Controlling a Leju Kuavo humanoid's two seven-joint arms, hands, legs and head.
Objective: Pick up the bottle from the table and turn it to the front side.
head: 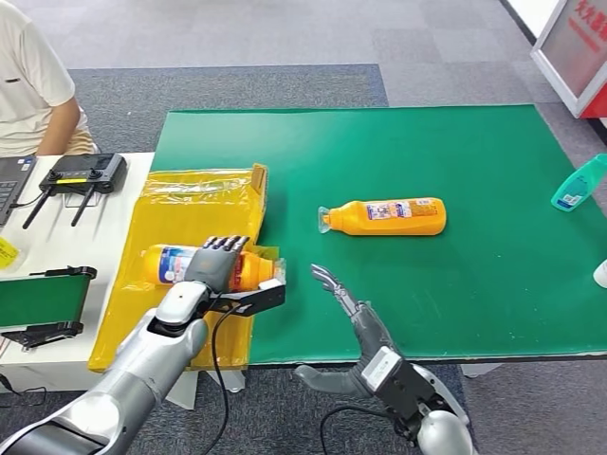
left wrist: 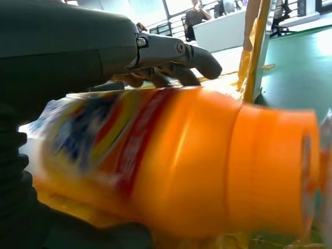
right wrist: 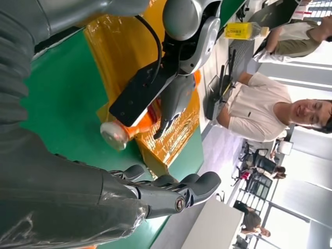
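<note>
The right robot hand [head: 351,308] reached in over the near edge of the bench [head: 501,275], palm facing left, its dark fingers [right wrist: 184,189] stretched apart and holding nothing. Beside it the left robot hand [head: 218,261] was wrapped over a smooth orange plastic bottle [head: 247,268], grasping it around the body just behind the shoulder. The bottle lay on its side, cap end toward the green mat, with a glossy blue, red and yellow label [left wrist: 98,135] that was too blurred to read in the left wrist view. The hand hid the middle of the bottle. Under it sat a yellow carton [head: 193,204] of crinkled, shiny film, opened flat, one flap standing up at the mat's edge.

Further out on the felt-like green surface a second orange bottle [head: 390,216] lay on its side, clear cap pointing left, well apart from both hands. A teal bottle [head: 579,183] was cut off by the right edge. On the white table to the left stood a black controller [head: 82,173] with two antennas, and behind it sat a person [head: 32,85] in a white shirt.
</note>
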